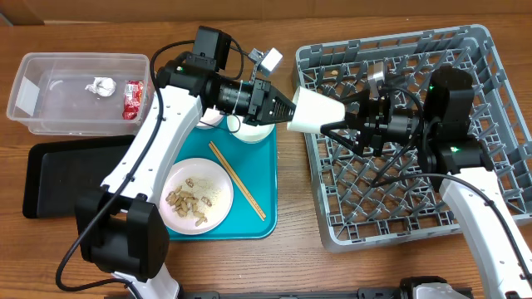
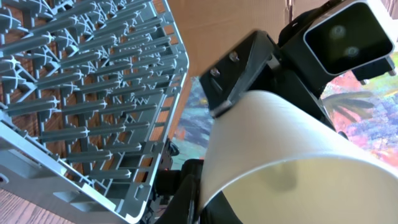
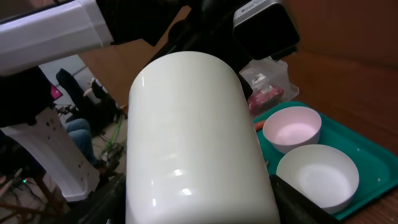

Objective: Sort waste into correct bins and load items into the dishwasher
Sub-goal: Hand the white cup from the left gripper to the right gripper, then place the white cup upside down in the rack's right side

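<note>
1. White cup (image 1: pixel 320 110) is mid-air on its side, btw teal tray (image 1: pixel 262 158) & dish rack (image 1: pixel 326 218).
2. R gripper (image 1: pixel 341 116): jaws clamped either side of the cup's narrow end.
3. L gripper (image 1: pixel 287 106) is at the cup's rim (fingertips hidden, can't tell if gripping).

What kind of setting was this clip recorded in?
Probably a robotics lab bench staged as kitchen clean-up: a wooden table with a grey dish rack and a teal serving tray, and apparently a seated person in the background.
</note>
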Motion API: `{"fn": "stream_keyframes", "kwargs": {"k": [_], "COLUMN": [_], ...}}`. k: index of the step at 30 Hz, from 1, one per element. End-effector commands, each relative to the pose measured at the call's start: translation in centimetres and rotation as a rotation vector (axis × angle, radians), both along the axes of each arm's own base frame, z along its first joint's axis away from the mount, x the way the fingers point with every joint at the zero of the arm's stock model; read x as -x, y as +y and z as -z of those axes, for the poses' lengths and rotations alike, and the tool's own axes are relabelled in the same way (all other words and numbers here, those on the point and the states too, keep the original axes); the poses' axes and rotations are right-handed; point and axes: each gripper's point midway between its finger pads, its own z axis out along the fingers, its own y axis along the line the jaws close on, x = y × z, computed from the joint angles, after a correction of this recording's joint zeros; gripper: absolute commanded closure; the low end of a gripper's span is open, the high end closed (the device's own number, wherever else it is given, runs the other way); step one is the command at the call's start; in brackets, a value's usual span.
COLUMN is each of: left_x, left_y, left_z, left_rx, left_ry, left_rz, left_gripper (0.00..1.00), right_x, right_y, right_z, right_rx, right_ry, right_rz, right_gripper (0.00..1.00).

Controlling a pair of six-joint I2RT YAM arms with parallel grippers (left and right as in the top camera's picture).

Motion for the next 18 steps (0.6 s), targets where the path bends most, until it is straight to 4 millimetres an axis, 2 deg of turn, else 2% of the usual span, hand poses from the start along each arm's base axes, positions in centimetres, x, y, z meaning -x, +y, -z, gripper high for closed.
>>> {"fn": "stream_keyframes", "kwargs": {"k": [1,4,5,6,7,9,10,12,15,17,18], "left_x": [-0.2,-0.2,-0.2,-0.2,-0.6,-1.4,-2.1,-3.1,-5.1,-6.3,-6.7], "left_y": [-0.3,-0.3,-0.3,-0.3,-0.1,0.8,1.8,3.4,6.8,10.3,12.6], "left_z": [0.1,0.1,0.1,0.1,0.8,2.7,4.2,5.8,6.8,7.5,8.1], "left_rx": [-0.021,-0.021,-0.021,-0.023,-0.064,-0.177,-0.271,-0.375,-0.478,-0.570,-0.644], "left_ry": [-0.019,-0.020,-0.020,-0.024,-0.033,-0.036,-0.037,-0.039,-0.047,-0.041,-0.030], "left_rz": [-0.004,-0.004,-0.004,-0.004,-0.026,-0.082,-0.128,-0.188,-0.302,-0.397,-0.456], "left_gripper": [0.96,0.93,0.70,0.57,0.45,0.34,0.32,0.30,0.27,0.26,0.25], "right_x": [0.9,0.9,0.9,0.9,0.9,0.7,0.0,-1.3,-2.9,-3.7,-4.2], "right_y": [0.4,0.4,0.4,0.4,0.4,0.3,0.1,-0.4,-1.7,-3.3,-4.8], "right_z": [-1.3,-1.3,-1.2,-1.2,-1.2,-0.9,-0.4,0.6,1.7,2.1,2.6], "right_rx": [-0.024,-0.023,-0.022,-0.022,-0.022,-0.014,0.002,0.039,0.071,0.077,0.102], "right_ry": [-0.044,-0.040,-0.036,-0.036,-0.033,-0.011,0.025,0.090,0.163,0.223,0.268], "right_rz": [-0.059,-0.055,-0.055,-0.055,-0.054,-0.036,0.010,0.107,0.231,0.314,0.385], "right_gripper": [0.40,0.41,0.43,0.43,0.49,0.53,0.55,0.58,0.63,0.67,0.67]}}
